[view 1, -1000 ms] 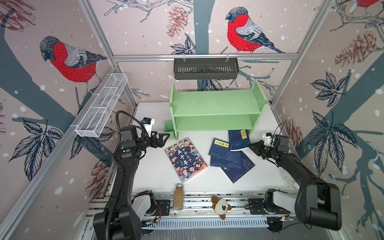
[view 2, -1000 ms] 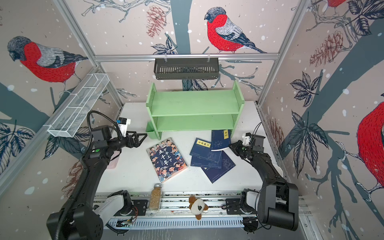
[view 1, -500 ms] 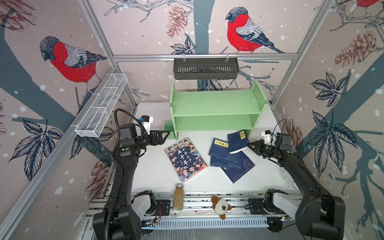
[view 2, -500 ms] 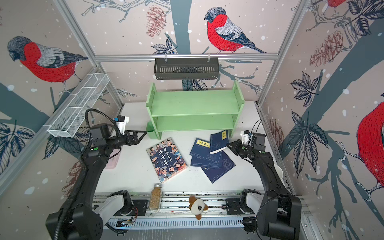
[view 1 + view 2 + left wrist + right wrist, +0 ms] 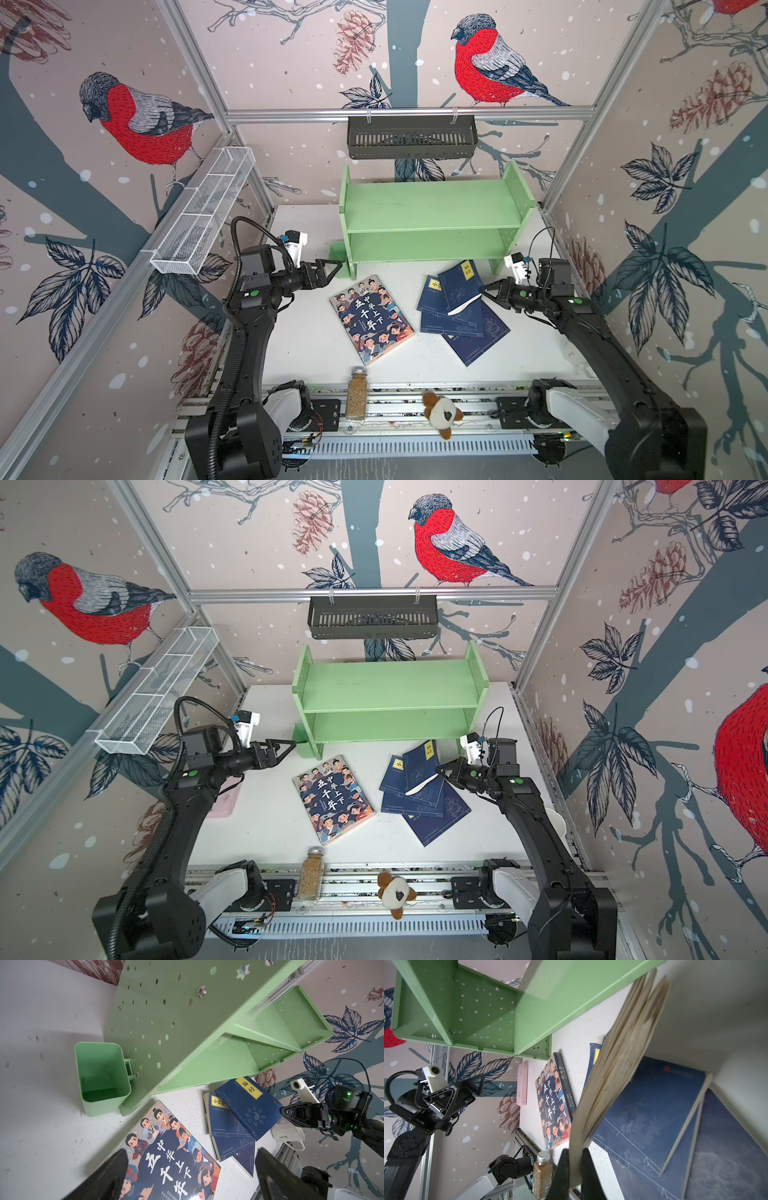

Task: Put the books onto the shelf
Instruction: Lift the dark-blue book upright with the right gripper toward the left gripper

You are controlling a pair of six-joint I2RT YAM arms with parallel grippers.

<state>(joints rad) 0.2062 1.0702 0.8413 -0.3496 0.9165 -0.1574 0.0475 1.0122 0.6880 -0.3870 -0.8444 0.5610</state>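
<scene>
Books point(image 5: 451, 321) lie on the table point(image 5: 307, 345) before the shelf point(image 5: 432, 208); right claw point(image 5: 485, 287) pinches one blue book point(image 5: 459, 282), tilted up. Its fanned pages point(image 5: 623, 1064) show best from the right wrist (top views: cover and a strip of page edges); left claw point(image 5: 335, 269) gapes, empty.

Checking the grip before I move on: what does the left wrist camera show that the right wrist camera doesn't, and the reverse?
Only the left wrist view: the green cup on the shelf, the lifted book's yellow-labelled cover, a white mug.
Only the right wrist view: that book's page edges clamped in the right pincer, a pink case, a spice jar.
Both: the shelf, the cartoon book, the navy books under the lifted one, the open left pincer, the right pincer.
</scene>
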